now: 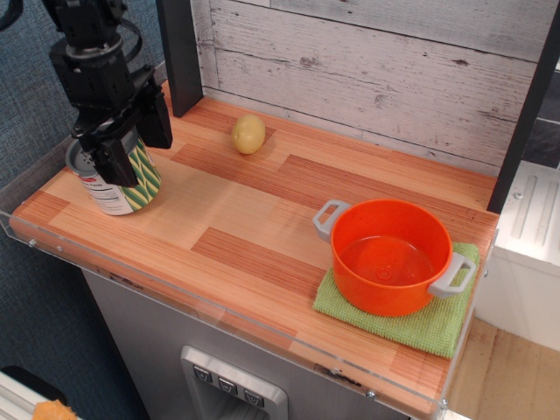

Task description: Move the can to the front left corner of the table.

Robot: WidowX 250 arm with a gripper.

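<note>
The can (122, 188) stands upright near the front left corner of the wood-plank table (262, 219). It has a white label with a red logo and a green-and-yellow striped side, and part of its grey lid shows. My black gripper (133, 144) comes down on it from above, with one finger (114, 164) in front of the can and the other behind it to the right. The fingers sit against the can's upper part. The can's base looks to be resting on the table.
A yellow potato (248, 134) lies at the back of the table. An orange two-handled pot (391, 255) sits on a green cloth (437, 328) at the front right. A dark post (179, 52) stands behind the gripper. A clear acrylic edge (52, 249) runs along the table's front and left.
</note>
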